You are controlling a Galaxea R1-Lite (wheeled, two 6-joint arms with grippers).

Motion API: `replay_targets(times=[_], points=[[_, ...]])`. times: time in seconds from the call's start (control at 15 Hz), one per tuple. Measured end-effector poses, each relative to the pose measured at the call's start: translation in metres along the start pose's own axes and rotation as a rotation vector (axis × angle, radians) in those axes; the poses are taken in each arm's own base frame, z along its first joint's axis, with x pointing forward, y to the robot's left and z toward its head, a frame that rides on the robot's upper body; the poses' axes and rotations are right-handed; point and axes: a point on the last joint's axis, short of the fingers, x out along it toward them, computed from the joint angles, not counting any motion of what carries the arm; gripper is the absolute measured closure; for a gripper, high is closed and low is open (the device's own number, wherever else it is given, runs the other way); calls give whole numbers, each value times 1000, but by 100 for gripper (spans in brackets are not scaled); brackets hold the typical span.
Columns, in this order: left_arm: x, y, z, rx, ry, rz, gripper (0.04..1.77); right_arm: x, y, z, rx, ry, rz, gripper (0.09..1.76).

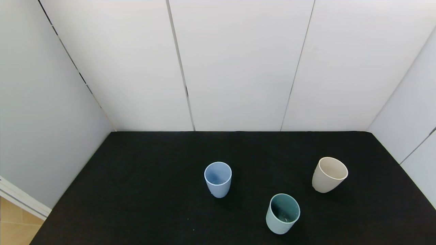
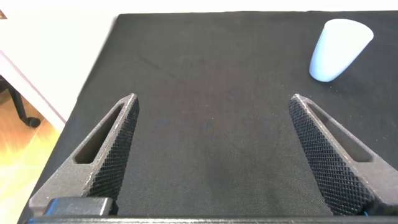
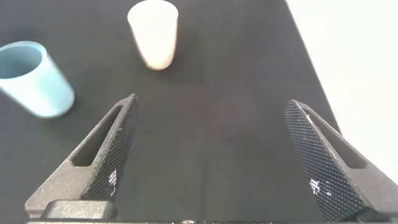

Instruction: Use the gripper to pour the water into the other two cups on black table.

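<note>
Three cups stand upright on the black table. The light blue cup is in the middle and the cream-beige cup is to the right. A teal-green cup stands nearest the front, with faint glints of water at its bottom. Neither arm shows in the head view. In the left wrist view my left gripper is open over bare cloth, with the blue cup far off. My right gripper is open too, short of the beige cup and the teal-green cup.
White panel walls enclose the table at the back and on both sides. The table's left edge drops to a wooden floor. A white wall runs close along the right edge.
</note>
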Motion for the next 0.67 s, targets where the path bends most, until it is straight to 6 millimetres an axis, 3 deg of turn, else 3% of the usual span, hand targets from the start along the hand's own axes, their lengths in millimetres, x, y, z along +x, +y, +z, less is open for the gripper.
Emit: replay_targets(times=[0.33, 0.67], points=[[0, 0, 0, 0, 0, 0, 9, -18, 1, -22, -36, -63, 54, 15], [0, 0, 0, 0, 0, 0, 9, -23, 0, -25, 37, -129, 39, 15]])
